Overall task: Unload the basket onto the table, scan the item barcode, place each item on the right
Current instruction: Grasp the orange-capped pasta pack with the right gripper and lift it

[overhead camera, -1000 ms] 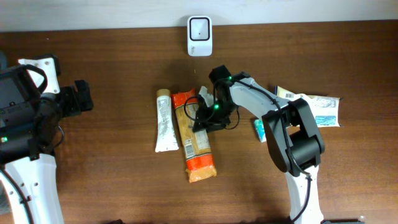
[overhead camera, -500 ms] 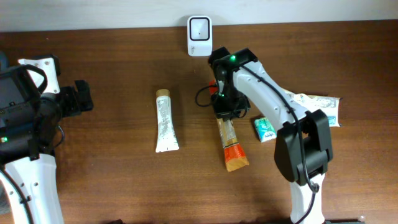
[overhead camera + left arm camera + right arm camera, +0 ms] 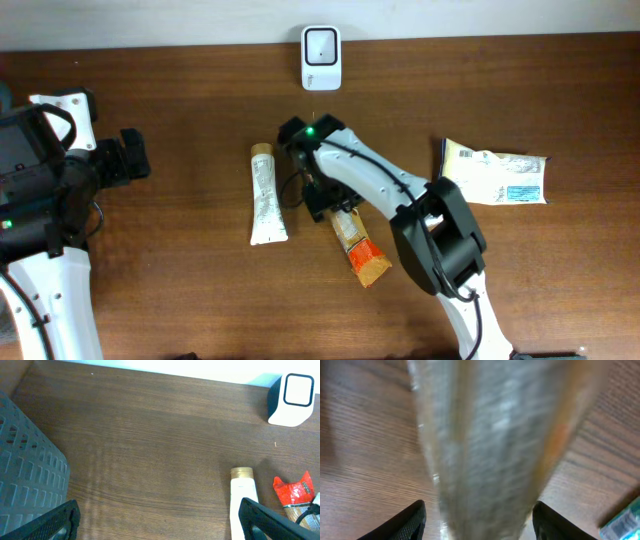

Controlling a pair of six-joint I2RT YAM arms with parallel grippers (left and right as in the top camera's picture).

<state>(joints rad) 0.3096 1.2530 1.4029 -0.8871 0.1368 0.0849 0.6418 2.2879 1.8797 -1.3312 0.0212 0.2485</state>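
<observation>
Scan not done, as far as I can judge. The scanner sits at the middle of the table's back edge, window up, with nothing held over it. The likely item, an orange-ended snack packet, lies on the table near its middle. It is slanted, with the orange end pointing toward the front edge, and well apart from the scanner. No barcode is readable on it in any view.

- Left to do, by my reckoning: get a firm hold, lift, carry toward the back edge, and turn the code face to the window.
- Right gripper is over the packet's back end. In the wrist view its fingers stand apart with the packet between them. That view is badly blurred, so I cannot tell whether they are clamped on it or loose around it.
- Left gripper is parked near the left edge, jaws spread wide, with only bare wood between them. It holds and touches nothing.

Other stock: a white tube lies just left of the packet, and a white pouch toward the right edge. Neither is being handled.
</observation>
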